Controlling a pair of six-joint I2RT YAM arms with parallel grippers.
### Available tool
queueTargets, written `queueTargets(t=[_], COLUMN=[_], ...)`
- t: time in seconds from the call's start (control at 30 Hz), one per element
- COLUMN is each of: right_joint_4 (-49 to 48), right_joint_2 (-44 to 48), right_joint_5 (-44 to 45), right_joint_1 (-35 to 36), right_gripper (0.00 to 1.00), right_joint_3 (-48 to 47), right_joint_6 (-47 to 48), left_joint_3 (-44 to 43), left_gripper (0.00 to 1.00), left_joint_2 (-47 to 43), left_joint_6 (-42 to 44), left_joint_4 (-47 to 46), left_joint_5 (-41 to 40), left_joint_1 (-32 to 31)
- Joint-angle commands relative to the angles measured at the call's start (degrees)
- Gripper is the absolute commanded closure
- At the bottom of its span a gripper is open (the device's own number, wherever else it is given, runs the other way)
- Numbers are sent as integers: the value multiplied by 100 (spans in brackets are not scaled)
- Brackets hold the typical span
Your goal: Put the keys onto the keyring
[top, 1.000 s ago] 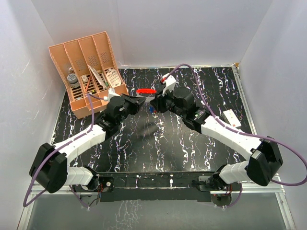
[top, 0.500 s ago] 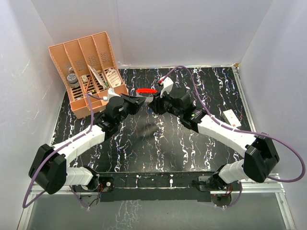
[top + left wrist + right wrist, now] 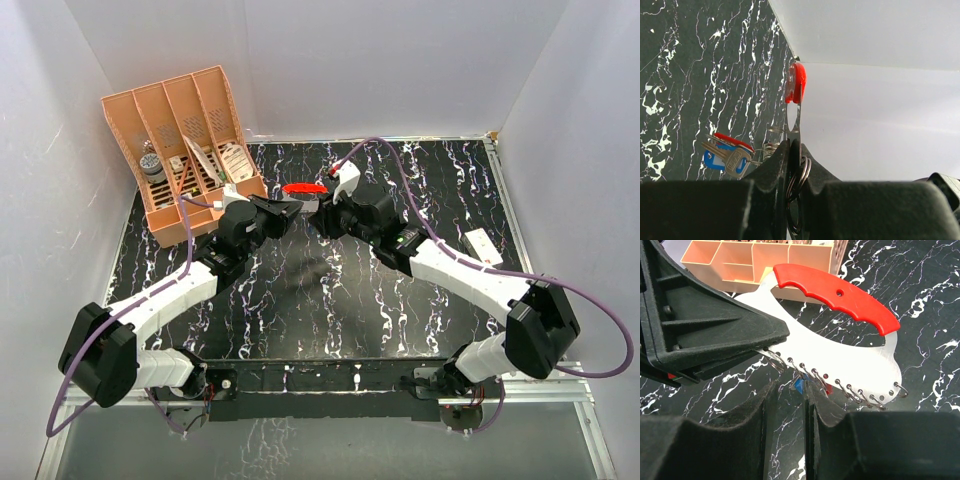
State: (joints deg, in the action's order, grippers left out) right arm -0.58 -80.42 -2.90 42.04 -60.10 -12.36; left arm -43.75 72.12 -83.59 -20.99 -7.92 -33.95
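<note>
The keyring is a flat whitish-grey plate (image 3: 840, 340) with a red grip (image 3: 840, 292) (image 3: 303, 188) and several small wire rings along its lower edge. It hangs above the table between both arms. My left gripper (image 3: 790, 145) is shut on the plate's end, with a wire ring caught between its fingers. The keys, one blue-headed (image 3: 715, 160) and one red-headed (image 3: 732, 141), hang from a ring under the plate. My right gripper (image 3: 787, 390) stands open just below the ring row. The blue head (image 3: 799, 385) shows at its right fingertip, and table shows through the gap.
An orange desk organiser (image 3: 185, 150) with small items stands at the back left, close behind the left gripper. A white card (image 3: 482, 245) lies on the black marbled table at the right. White walls enclose the table on three sides.
My right arm has shifted only slightly, its gripper staying close under the keyring. The left arm and the keyring have hardly moved.
</note>
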Motion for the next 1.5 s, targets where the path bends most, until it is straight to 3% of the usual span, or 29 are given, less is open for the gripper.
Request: queueTargets(t=[0.0, 1.2, 1.47], right_joint_4=[-459, -820, -1034], right_joint_2=[-60, -398, -478], right_joint_5=[112, 209, 300], right_joint_1=[23, 19, 19], right_gripper=[75, 78, 79], right_joint_3=[10, -57, 15], right_joint_6=[9, 225, 216], left_joint_3=[25, 19, 464], left_gripper=[100, 100, 100], left_joint_2=[-228, -67, -7], left_joint_6=[-53, -198, -746], left_joint_4=[-228, -474, -1488], left_joint_5=[115, 350, 434], left_joint_1=[25, 27, 28])
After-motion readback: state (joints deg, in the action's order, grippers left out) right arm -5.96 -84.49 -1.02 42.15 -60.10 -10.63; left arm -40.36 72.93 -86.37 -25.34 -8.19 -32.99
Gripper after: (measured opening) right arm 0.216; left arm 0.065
